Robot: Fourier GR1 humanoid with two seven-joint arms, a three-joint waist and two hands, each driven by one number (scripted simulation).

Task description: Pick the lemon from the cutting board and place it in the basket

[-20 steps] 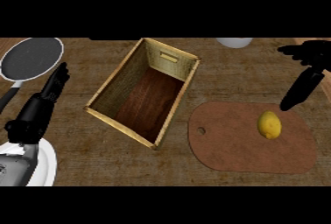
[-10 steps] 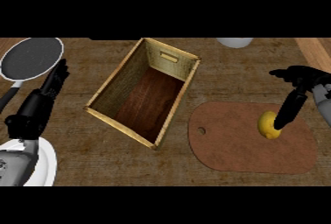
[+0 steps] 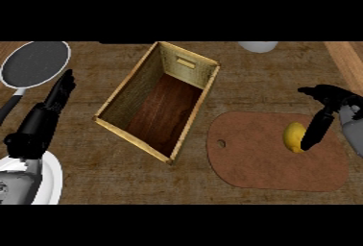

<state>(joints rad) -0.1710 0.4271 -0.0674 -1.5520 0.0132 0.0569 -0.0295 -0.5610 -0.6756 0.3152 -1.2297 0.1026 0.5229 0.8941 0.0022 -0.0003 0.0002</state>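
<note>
The counter (image 3: 142, 185) is occupied at centre by the basket (image 3: 117, 96), with the cutting board (image 3: 269, 166) laid just to its right. The left hand (image 3: 58, 93) is held open near the left edge, fingers straight. The right hand (image 3: 330, 101) is spread open, its straight fingers held clear beyond the lemon (image 3: 291, 137), which is seen lying on the board.
</note>
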